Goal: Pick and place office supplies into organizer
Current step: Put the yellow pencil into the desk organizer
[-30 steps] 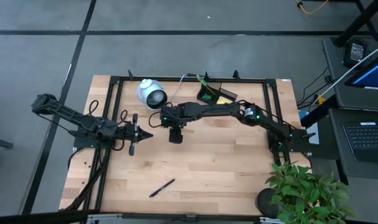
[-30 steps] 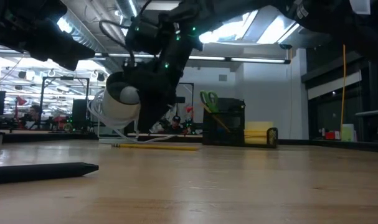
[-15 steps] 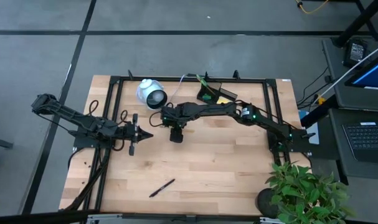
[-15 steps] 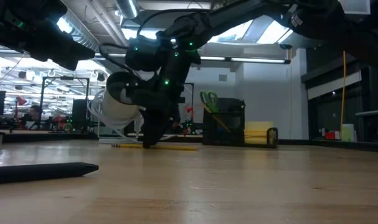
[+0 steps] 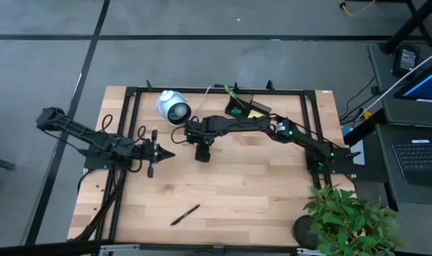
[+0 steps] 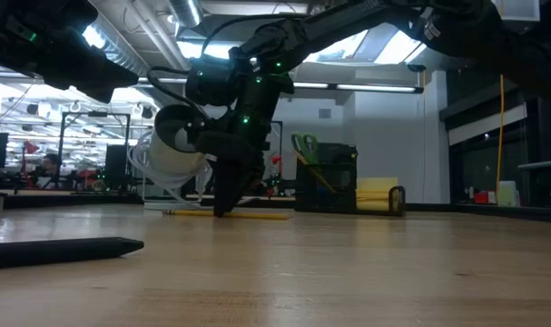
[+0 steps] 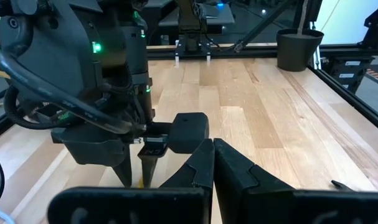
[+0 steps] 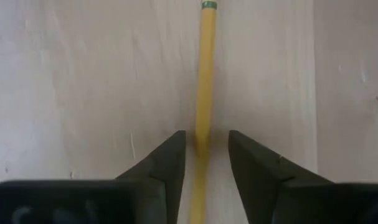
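A yellow pencil point(image 8: 205, 74) with a green band at its far end lies flat on the wooden table. My right gripper point(image 8: 206, 158) points down over it, open, one finger on each side of the shaft with a narrow gap on both sides. In the low view its fingertips point(image 6: 222, 205) reach the table at the pencil point(image 6: 252, 215). The black organizer point(image 5: 243, 107) stands near the far edge and holds green-handled scissors point(image 6: 303, 145) and a yellow sticky pad point(image 6: 380, 195). A black pen point(image 5: 185, 214) lies near the near edge. My left gripper point(image 7: 212, 155) is shut and waits left of centre point(image 5: 157, 153).
A white round device point(image 5: 173, 108) with a dark centre sits left of the organizer, just beyond the pencil. A black frame point(image 5: 130, 96) borders the table. A potted plant point(image 5: 347, 220) stands at the near right corner. Bare wood point(image 5: 258, 185) lies between the right gripper and the pen.
My right gripper has come down from just above the table until its fingertips stand at the pencil, shifting slightly toward the table's right. The pencil has not moved.
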You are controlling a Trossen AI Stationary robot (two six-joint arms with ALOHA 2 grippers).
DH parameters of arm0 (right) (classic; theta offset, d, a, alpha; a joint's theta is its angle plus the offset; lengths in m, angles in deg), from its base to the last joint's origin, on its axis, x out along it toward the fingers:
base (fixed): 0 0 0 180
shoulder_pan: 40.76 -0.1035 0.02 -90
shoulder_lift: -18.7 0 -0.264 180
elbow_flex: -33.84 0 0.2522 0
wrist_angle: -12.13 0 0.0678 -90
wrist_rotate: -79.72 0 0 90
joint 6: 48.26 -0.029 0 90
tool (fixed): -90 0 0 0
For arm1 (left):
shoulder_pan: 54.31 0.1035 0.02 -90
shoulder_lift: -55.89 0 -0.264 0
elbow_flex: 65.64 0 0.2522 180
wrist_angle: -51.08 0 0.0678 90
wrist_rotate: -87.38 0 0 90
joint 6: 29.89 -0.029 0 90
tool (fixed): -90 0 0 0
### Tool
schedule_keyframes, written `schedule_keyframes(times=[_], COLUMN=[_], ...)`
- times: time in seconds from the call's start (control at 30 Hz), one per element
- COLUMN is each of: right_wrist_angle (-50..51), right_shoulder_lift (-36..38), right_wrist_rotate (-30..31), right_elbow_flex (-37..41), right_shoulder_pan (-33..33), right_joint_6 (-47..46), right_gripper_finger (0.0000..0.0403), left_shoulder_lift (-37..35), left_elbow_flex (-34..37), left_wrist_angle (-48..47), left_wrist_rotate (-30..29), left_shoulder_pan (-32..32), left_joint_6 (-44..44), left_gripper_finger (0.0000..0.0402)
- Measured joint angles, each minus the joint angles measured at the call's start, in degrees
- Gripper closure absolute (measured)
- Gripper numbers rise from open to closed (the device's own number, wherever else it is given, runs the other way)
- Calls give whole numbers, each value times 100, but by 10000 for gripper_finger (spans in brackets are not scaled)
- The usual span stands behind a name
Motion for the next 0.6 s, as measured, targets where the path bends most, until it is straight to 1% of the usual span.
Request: schedule_keyframes(times=[0.17, 0.3, 0.6], right_wrist_angle=[-24, -26, -9], right_shoulder_lift=[-3, -5, -5], right_wrist_rotate=[11, 11, -118], right_elbow_flex=[7, 9, 15], right_shoulder_pan=[0, 0, -41], right_joint_6=[-5, -5, 8], right_gripper_finger=[298, 308, 309], left_shoulder_lift=[0, 0, 0], left_elbow_flex=[0, 0, 0], left_wrist_angle=[1, 1, 1], left_wrist_rotate=[0, 0, 0], left_shoulder_pan=[0, 0, 0], left_joint_6=[0, 0, 0], left_gripper_finger=[400, 400, 400])
